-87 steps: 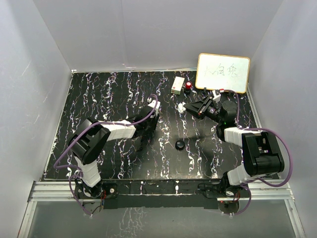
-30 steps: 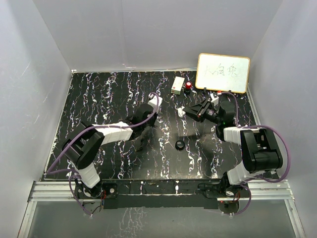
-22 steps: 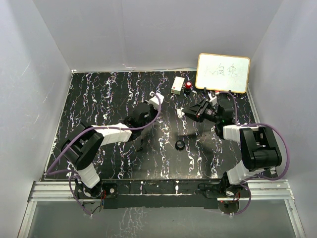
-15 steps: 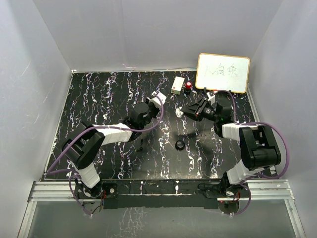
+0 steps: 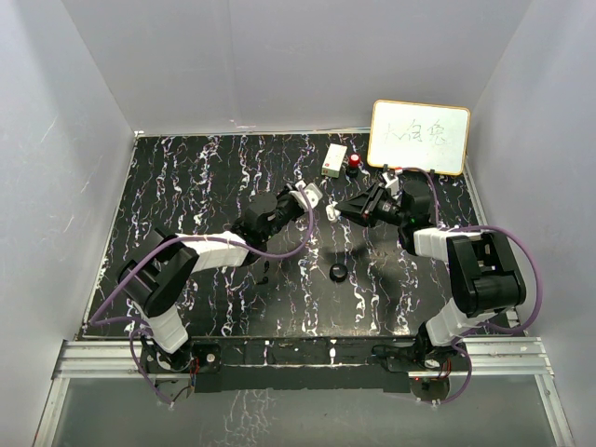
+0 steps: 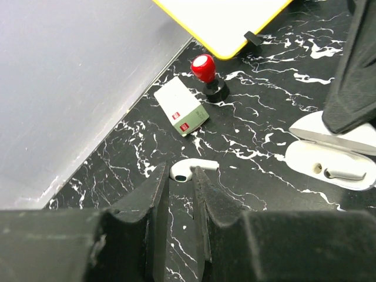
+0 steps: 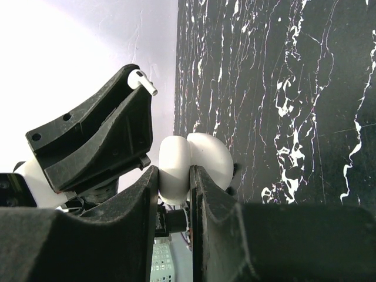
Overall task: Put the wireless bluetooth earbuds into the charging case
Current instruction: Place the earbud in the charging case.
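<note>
Left gripper [image 6: 180,181] clamped on white earbud [image 6: 184,170] near open charging case [image 6: 310,158]; right gripper [image 7: 174,177] clamped on charging case, second earbud [image 6: 343,174] inside

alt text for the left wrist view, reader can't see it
The left gripper's jaws pinch a white earbud over a marbled table. At right, an open white charging case holds a second earbud; a small box and red-topped knob stand behind.

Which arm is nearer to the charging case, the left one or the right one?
Right. The right fingers are shut on the case; the left fingers, shut on an earbud, are close beside it, on its left in the top view.
</note>
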Robot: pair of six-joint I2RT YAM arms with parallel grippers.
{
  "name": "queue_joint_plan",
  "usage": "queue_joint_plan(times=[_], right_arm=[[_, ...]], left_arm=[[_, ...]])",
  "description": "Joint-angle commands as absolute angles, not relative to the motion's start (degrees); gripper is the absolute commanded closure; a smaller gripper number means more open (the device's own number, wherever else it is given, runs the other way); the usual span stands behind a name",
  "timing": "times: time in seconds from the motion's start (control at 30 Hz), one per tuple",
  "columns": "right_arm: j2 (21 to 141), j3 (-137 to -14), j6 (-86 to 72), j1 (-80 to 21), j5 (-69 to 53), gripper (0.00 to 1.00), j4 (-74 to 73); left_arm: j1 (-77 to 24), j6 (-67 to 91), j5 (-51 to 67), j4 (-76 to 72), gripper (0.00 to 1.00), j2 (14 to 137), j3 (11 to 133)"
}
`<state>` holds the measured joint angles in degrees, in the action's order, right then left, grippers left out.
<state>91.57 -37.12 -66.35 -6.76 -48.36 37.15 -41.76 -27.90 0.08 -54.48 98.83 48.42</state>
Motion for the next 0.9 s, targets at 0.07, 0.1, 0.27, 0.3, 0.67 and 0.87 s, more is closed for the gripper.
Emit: queue_joint_plan(times=[0.07, 0.1, 0.27, 0.3, 0.67, 0.87], right_arm=[[91.4, -40.2, -67.6, -7.1, -48.2, 1.00, 38.1], [91.6, -40.3, -68.1, -7.1, -48.0, 1.00, 38.1], [92.5, -41.2, -72.1, -7.1, -48.1, 1.00, 39.8], [92.6, -41.5, -72.7, -7.1, -48.1, 1.00, 39.8], [93.5, -42.3, -77.7, -7.1, -47.2, 1.00, 41.2], [93.4, -42.8, -80.8, -7.1, -46.7, 1.00, 42.1]], left_arm=[[-42.3, -32.7, 5.7, -58.5, 1.00, 96.5, 48.8], [-42.4, -33.1, 6.0, -59.1, 1.00, 96.4, 48.7], [-43.3, -36.8, 6.0, -60.4, 1.00, 96.3, 49.1], [-43.4, -37.6, 6.0, -60.6, 1.00, 96.3, 49.2], [-45.9, -45.8, 4.8, -62.3, 1.00, 97.1, 49.5], [-46.2, -46.4, 4.9, -59.4, 1.00, 97.3, 51.2]])
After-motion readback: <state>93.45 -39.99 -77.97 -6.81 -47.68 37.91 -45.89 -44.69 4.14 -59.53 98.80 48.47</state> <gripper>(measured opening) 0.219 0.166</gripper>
